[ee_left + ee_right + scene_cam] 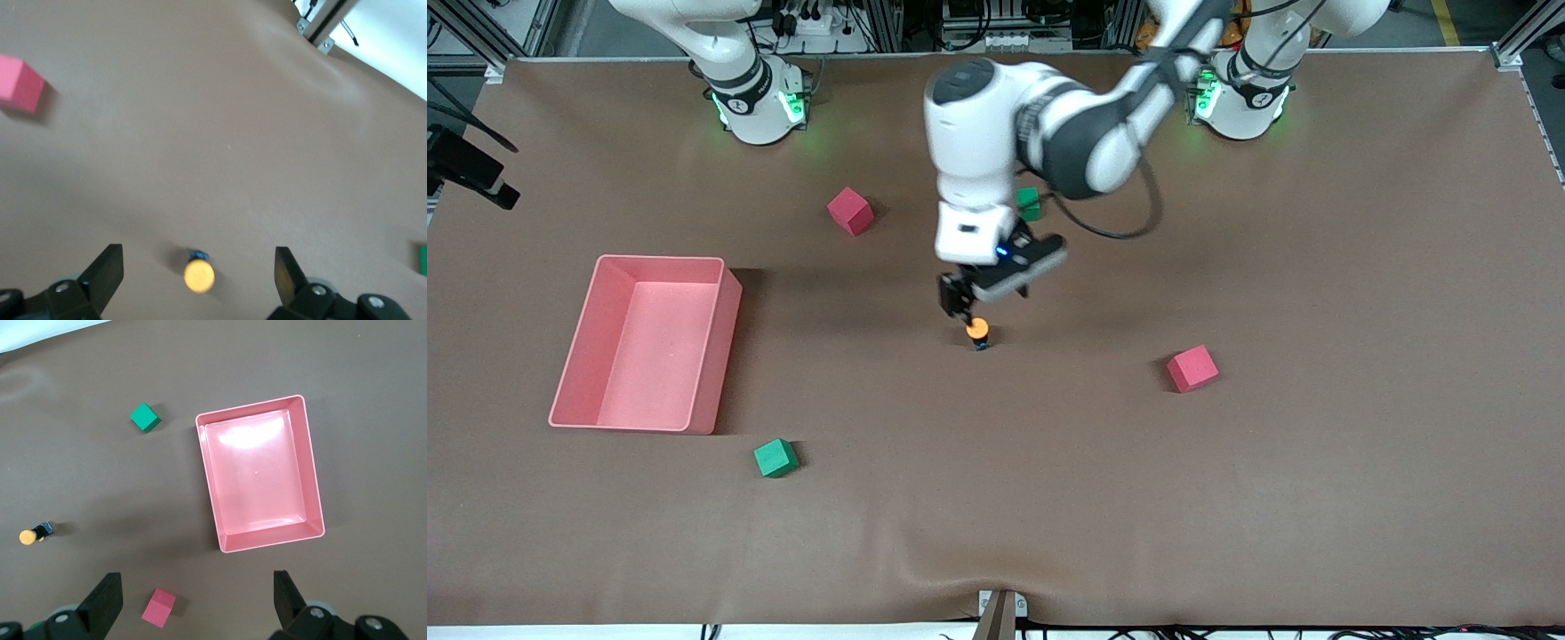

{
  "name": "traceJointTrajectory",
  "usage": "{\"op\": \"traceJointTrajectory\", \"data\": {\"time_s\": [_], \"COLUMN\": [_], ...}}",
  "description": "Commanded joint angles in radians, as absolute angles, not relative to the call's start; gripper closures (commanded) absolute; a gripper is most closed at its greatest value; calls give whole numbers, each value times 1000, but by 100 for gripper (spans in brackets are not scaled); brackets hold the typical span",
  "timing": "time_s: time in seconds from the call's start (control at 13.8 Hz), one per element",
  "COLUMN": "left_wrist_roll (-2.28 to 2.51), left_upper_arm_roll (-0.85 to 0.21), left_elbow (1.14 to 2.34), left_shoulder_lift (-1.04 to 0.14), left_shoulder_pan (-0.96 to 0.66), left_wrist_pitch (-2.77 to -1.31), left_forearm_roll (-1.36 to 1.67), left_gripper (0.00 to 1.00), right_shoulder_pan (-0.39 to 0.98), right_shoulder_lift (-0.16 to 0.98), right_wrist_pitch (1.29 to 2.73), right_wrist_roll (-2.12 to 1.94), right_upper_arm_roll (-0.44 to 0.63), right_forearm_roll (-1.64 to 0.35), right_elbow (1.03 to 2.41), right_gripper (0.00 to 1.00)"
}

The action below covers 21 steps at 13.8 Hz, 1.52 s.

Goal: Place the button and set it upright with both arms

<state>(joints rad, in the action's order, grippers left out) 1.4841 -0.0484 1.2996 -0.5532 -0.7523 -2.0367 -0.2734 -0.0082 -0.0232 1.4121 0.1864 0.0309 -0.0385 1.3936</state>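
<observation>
— So where was the button (pixel 978 332)?

— It stood on the brown table (pixel 1316 498) near the middle, orange cap up, between the pink tray (pixel 716 356) and a red cube (pixel 1192 368).

— And the left gripper (pixel 962 302)?

— It was well above the button, fingers (pixel 105 272) spread wide to either side, holding nothing.

— The right gripper (pixel 197 600)?

— That arm waited high over the tray's end of the table, fingers (pixel 107 597) wide apart and empty. A green cube (pixel 775 458) lay nearer the camera than the tray.
</observation>
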Motion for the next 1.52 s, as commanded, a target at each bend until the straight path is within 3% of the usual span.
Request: {"op": "traceJointTrajectory", "data": {"time_s": [0.0,0.51,1.45], "left_wrist_roll": [1323,896,499], "left_upper_arm_roll": [-57,-57,-5], "left_elbow": [1327,1325,1325], "left_shoulder_lift": [-517,-416,-276], "left_shoulder_pan": [-620,-306,-132], "left_wrist_pitch": [-2033,-1893,-1726], "left_forearm_roll": [-131,77,14], "left_gripper": [0,0,0], "right_shoulder_pan": [-12,-12,-11], "right_shoulder_lift": [-18,-18,-25], "right_wrist_pitch": [1405,1405,1284], "right_wrist_roll": [195,195,-3], "right_upper_arm_roll": [28,28,26], "right_forearm_roll": [-46,-46,-15], "right_elbow": [1376,1376,1376], "right_gripper": [0,0,0]}}
